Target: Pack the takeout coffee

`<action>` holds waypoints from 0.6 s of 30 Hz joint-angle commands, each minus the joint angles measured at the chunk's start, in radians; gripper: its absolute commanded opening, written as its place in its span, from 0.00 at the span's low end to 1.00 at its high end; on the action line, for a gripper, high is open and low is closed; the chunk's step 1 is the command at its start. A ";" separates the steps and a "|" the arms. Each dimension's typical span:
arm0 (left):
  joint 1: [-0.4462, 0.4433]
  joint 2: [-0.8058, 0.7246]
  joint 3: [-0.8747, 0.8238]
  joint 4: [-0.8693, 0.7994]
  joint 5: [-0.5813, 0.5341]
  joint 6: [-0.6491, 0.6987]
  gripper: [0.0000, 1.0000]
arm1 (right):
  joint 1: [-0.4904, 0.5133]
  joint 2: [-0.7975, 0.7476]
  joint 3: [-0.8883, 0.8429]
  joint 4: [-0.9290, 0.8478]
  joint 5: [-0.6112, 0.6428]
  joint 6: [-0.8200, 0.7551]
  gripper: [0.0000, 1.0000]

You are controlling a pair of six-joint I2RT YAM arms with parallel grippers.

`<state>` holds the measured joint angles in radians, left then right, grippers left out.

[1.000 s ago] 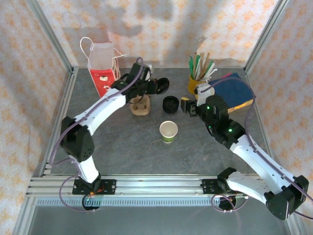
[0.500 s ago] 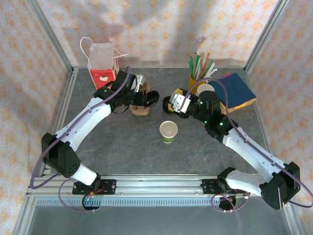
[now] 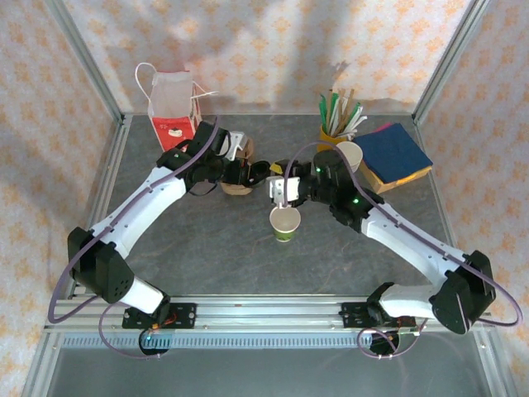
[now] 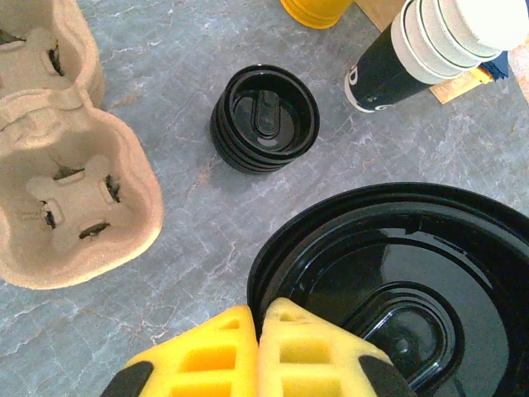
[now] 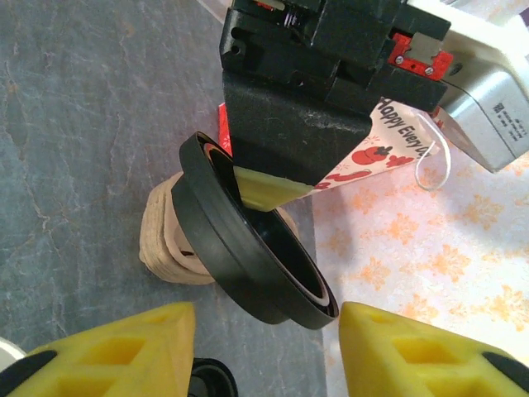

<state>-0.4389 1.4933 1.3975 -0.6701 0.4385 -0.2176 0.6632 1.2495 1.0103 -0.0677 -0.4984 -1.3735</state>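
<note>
The paper cup (image 3: 285,222) of the takeout coffee stands upright and uncovered at mid-table, cream-white inside. Its round black lid (image 4: 413,281) hangs tilted above the table, behind the cup. My left gripper (image 4: 258,318) is shut on the lid's rim (image 3: 261,172). In the right wrist view the lid (image 5: 248,248) lies between the yellow fingers of my right gripper (image 5: 264,351). That gripper is open, with a gap on each side of the lid. In the top view my right gripper (image 3: 281,188) sits just behind the cup, facing the left gripper (image 3: 253,172).
A brown pulp cup carrier (image 4: 74,207) lies under the left arm. A stack of black lids (image 4: 264,120) sits beside it. A sleeve of stacked cups (image 4: 430,45) stands upright. At the back stand a yellow stir-stick cup (image 3: 335,134), a red-and-white bag (image 3: 172,112) and a blue pad (image 3: 395,153).
My right gripper has swung left from near the stir-stick cup to the held lid. The left gripper has carried the lid a little toward the table's middle.
</note>
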 commanded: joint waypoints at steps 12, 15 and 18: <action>-0.031 -0.045 -0.030 -0.040 0.015 0.033 0.05 | 0.021 0.050 0.127 -0.117 -0.013 -0.067 0.39; -0.032 -0.048 -0.031 -0.039 0.017 0.029 0.05 | 0.022 0.048 0.126 -0.123 -0.013 -0.070 0.39; -0.033 -0.053 -0.030 -0.034 0.020 0.028 0.05 | 0.029 0.050 0.128 -0.135 -0.010 -0.076 0.39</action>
<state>-0.4595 1.4830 1.3769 -0.6933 0.4381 -0.2070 0.6804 1.2987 1.1038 -0.1745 -0.5018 -1.4364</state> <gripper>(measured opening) 0.061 0.394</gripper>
